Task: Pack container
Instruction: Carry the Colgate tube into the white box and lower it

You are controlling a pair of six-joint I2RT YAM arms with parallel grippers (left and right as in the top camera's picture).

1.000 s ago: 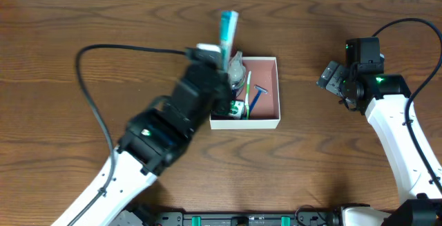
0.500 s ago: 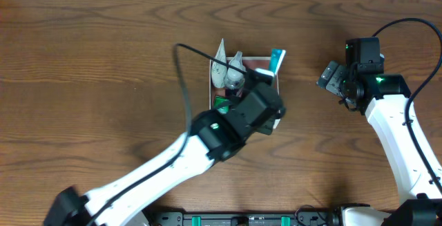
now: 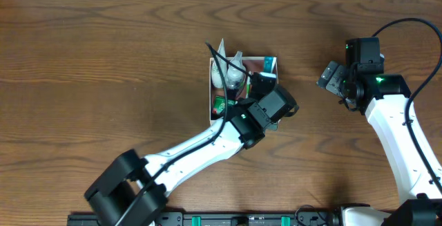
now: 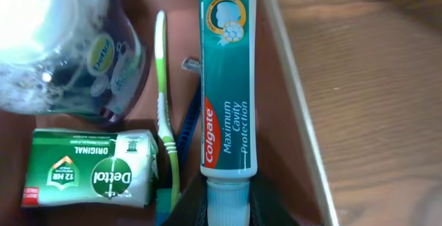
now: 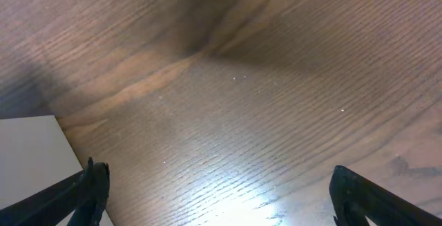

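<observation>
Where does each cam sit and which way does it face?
Overhead: above the table, facing straight down on the container; left arm, right arm show.
Left wrist: over the container, looking down into it; left gripper grips the toothpaste cap.
Right wrist: angled down at bare table; open right gripper frames it.
Shared: overhead and left wrist both see the container and soap box.
</observation>
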